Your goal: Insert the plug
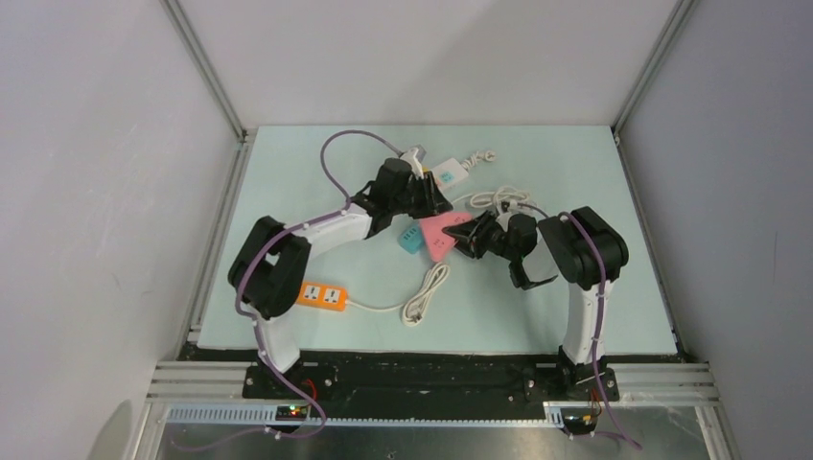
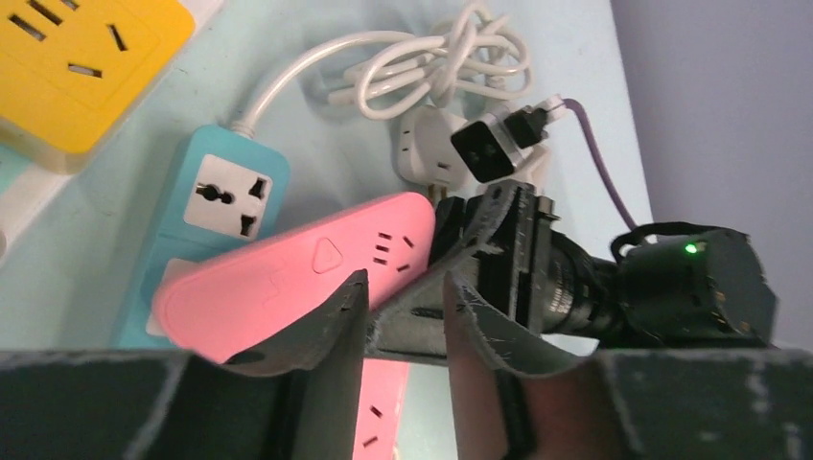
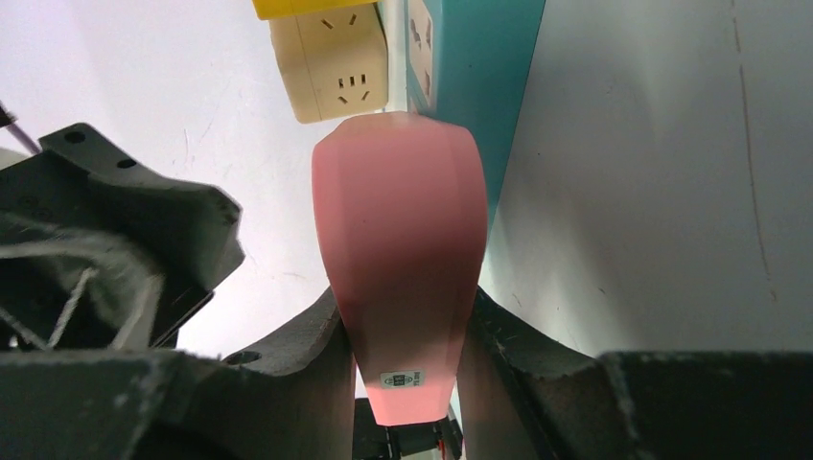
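Note:
My right gripper is shut on the narrow end of a pink power strip and holds it tilted over the table. In the top view the right gripper and the pink strip are at the table's middle. My left gripper is open and empty, its fingers just above the pink strip and next to the right gripper's fingers. A white plug with a coiled white cable lies on the table beyond the pink strip, apart from both grippers.
A teal power strip lies under and beside the pink one. A yellow-and-cream strip lies behind it. An orange strip with a white cable lies near the left arm. The enclosure walls stand close on three sides.

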Controlling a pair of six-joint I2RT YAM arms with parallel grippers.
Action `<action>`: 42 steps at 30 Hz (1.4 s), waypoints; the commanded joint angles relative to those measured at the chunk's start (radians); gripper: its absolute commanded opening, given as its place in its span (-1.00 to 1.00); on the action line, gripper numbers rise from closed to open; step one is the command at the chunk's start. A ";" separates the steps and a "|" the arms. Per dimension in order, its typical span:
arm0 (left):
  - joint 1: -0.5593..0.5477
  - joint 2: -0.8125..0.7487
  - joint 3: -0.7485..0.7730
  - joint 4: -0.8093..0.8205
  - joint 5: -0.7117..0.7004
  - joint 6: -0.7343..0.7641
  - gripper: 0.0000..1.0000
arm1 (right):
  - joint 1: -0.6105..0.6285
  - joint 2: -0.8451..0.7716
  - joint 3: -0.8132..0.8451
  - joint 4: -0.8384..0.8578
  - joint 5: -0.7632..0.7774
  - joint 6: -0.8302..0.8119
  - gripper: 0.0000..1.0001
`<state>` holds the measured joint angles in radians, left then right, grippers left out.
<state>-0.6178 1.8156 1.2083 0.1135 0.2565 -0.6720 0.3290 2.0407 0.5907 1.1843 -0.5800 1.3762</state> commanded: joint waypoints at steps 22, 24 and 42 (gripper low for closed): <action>-0.038 0.043 -0.056 -0.054 -0.238 0.073 -0.91 | -0.016 0.084 -0.022 -0.366 0.031 -0.114 -0.51; -0.045 0.052 -0.060 -0.054 -0.240 0.064 -0.95 | -0.015 0.080 -0.022 -0.371 0.031 -0.121 -0.40; -0.056 0.085 -0.094 -0.051 -0.250 0.011 -1.00 | -0.016 0.003 -0.022 -0.286 -0.008 -0.086 0.19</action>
<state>-0.6758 1.8702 1.1339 0.1211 0.0399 -0.6556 0.3130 2.0361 0.6025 1.0573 -0.6136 1.2873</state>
